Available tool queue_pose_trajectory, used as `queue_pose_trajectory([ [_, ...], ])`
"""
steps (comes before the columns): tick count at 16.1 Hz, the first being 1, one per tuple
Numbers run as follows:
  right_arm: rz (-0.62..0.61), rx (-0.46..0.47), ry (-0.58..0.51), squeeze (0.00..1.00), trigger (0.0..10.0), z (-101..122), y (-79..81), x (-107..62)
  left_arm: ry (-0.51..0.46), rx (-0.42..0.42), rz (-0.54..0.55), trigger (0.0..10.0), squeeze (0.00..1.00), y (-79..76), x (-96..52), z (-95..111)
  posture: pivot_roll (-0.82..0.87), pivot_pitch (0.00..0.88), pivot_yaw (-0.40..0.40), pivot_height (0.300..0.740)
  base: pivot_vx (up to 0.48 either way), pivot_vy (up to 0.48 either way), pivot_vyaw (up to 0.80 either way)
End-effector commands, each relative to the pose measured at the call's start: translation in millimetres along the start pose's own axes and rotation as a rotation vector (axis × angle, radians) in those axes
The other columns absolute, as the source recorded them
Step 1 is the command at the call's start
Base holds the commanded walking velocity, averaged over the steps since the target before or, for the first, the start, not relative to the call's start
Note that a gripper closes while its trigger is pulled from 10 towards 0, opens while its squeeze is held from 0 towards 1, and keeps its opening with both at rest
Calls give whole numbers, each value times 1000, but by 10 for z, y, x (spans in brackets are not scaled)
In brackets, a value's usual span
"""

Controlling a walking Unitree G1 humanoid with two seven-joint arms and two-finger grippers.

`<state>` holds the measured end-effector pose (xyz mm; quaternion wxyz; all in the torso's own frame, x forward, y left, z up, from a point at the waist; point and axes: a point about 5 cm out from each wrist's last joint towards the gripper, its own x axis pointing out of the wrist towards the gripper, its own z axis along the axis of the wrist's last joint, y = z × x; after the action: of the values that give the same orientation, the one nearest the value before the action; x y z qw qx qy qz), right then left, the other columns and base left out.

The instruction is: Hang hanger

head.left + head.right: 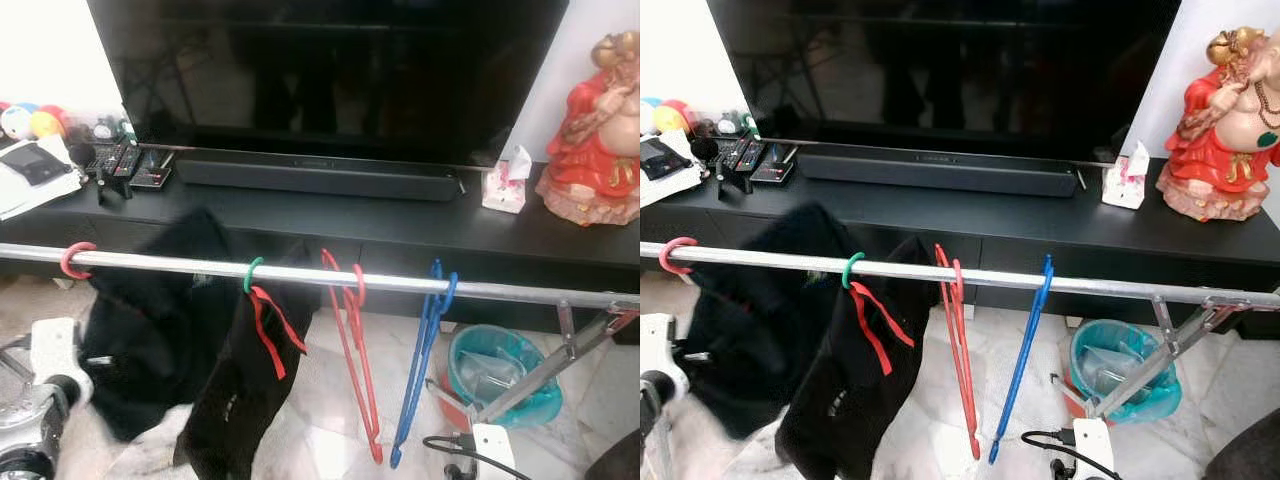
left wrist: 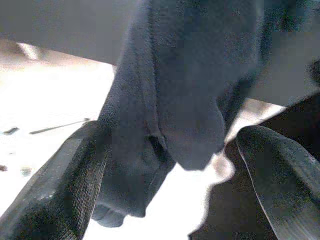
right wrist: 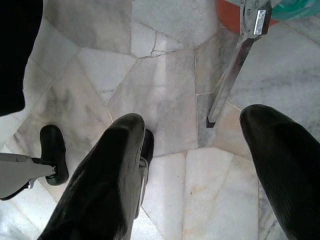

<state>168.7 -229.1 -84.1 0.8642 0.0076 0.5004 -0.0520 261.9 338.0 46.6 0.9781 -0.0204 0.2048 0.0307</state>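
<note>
- Nearest my head camera is the left arm [image 1: 35, 400], low at the left edge, just beside the black garment [image 1: 150, 340] that hangs from the rail
- From the left wrist I see the left gripper [image 2: 170, 180] with its fingers [image 2: 55, 195] spread apart, dark cloth hanging between them; I cannot tell whether it touches them
- The right gripper [image 3: 200, 175] points down at the marble floor [image 3: 165, 90], its fingers [image 3: 100, 185] apart and holding nothing; a metal leg of the rack [image 3: 230, 75] stands on the tiles beyond it
- The silver rail [image 1: 500, 288] runs across the view in front of the black TV cabinet [image 1: 400, 220]
- On the rail, from my left: a pink hook [image 1: 75, 260], a green hook [image 1: 252, 273] with red straps over the dark clothes, a red hanger [image 1: 358, 370] and a blue hanger [image 1: 418, 370], both bare and hanging straight down, near each other
- A teal basin [image 1: 505, 375] sits on the floor under the rail's right end
- On the cabinet: a large TV [image 1: 330, 70], a soundbar [image 1: 315, 175], remotes [image 1: 125, 160], a tissue pack [image 1: 505, 185], a red figurine [image 1: 595, 130]
</note>
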Motion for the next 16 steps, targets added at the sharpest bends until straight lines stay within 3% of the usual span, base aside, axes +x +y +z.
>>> queue_pose_trajectory([
  [1, -8, -6, 10, 0, 10000, -16, -36, -6, 12, -8, -57, 10000, 0, -55, 1, -30, 121, 0, -28, 740, 0, 0, 0],
  [3, -7, -11, 12, 0, 10000, -18, -39, -7, -64, 7, -138, 10000, 0, -98, -9, 103, 124, 0, -32, 740, 0, 0, 0],
  [5, -6, -14, 13, 0, 10000, -18, -44, -8, -171, 23, -93, 10000, 0, -76, -7, 286, 131, 0, -35, 740, 0, 0, 0],
  [6, -4, -17, 13, 0, 10000, -16, -44, -8, -257, 25, -14, 10000, 0, -58, 4, 432, 131, 0, -37, 740, 0, 0, 0],
  [7, -4, -19, 13, 0, 10000, -14, -44, -7, -276, 35, 19, 10000, 0, -71, 15, 470, 132, 0, -38, 740, 0, 0, 0],
  [9, -4, -20, 13, 0, 10000, -12, -42, -7, -263, 57, 33, 10000, 0, -152, 53, 433, 127, 0, -36, 740, 0, 0, 0],
  [10, -5, -15, 12, 0, 10000, -13, -40, -7, -277, 59, 123, 10000, 0, -127, 59, 424, 114, 0, -31, 740, 0, 0, 0],
  [12, -5, -13, 11, 0, 10000, -12, -41, -7, -259, 71, 195, 10000, 0, -85, 63, 408, 115, 0, -31, 740, 0, 0, 0],
  [16, -3, -14, 12, 0, 10000, -16, -43, -8, -88, 79, 155, 10000, 0, -171, 108, 127, 116, 0, -31, 740, 0, 0, 0],
])
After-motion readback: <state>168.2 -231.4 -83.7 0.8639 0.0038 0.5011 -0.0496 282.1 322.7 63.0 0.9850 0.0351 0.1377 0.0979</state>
